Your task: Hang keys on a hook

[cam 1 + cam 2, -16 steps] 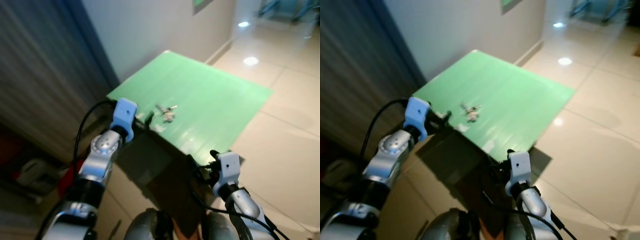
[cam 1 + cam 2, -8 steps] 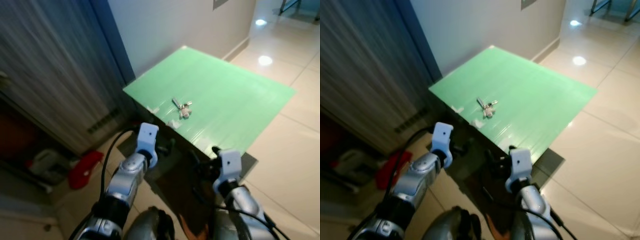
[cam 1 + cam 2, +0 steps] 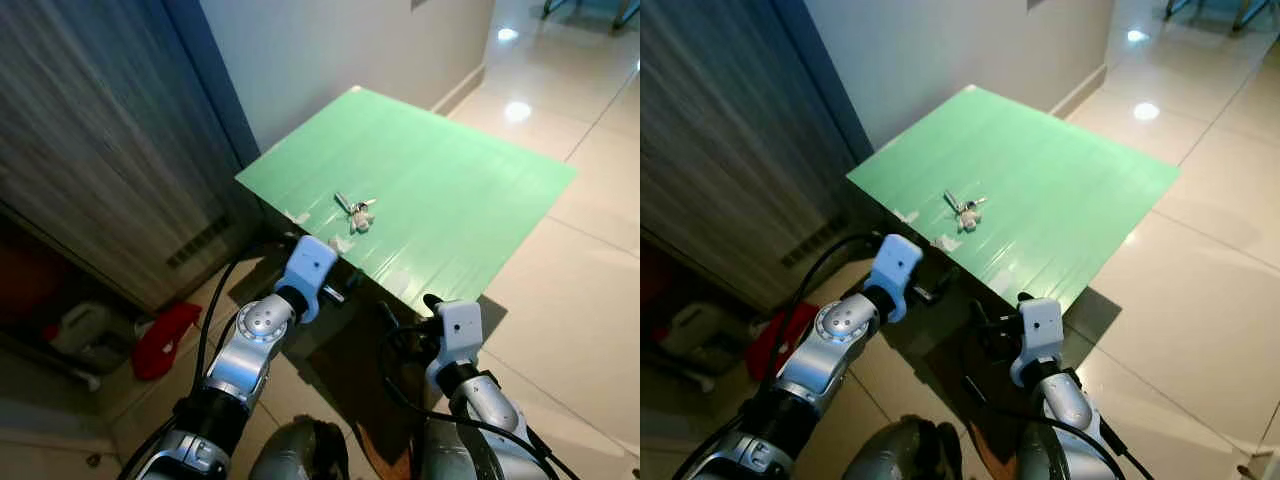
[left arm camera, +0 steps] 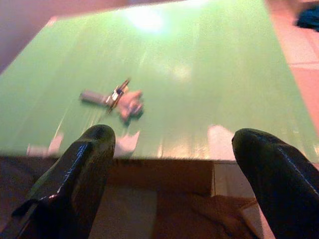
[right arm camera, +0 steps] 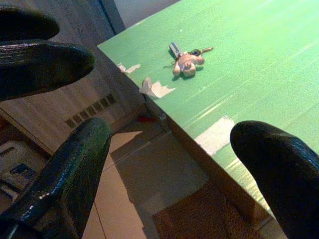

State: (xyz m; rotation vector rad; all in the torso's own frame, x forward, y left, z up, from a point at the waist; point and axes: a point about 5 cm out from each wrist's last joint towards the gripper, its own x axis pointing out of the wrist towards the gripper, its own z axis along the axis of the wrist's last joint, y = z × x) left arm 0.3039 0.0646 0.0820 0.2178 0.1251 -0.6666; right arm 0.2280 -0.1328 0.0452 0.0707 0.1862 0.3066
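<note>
Nearest the camera, the right gripper (image 5: 169,164) hangs low in front of the robot's body, short of the near edge of the green table (image 3: 470,190). Its two black fingers (image 5: 60,174) stand wide apart with nothing between them. Through the gap its wrist view looks up along the table's near edge and the floor (image 3: 590,300) below.

A little further out, the left gripper (image 4: 174,164) is raised at the table's near edge, towards the corner by the dark slatted wall (image 3: 90,150). Its fingers (image 4: 79,174) are likewise spread wide and empty, framing the tabletop beyond, so it looks lined up for a reach.

Beyond it lie the keys (image 3: 354,213), flat on the green surface, a short way in from the near edge and closer to the wall-side corner than to the far one. A small pale charm (image 5: 187,64) is bunched with them on the ring. Scraps of pale tape (image 5: 155,88) sit between the keys and the edge.

Further back are the plain wall (image 3: 330,50) and the shiny tiled floor. No hook can be made out anywhere.

As I judge it, the task has barely begun: the keys are untouched, neither gripper has hold of anything, and the pick-up, the carry and the hanging are all left to do
</note>
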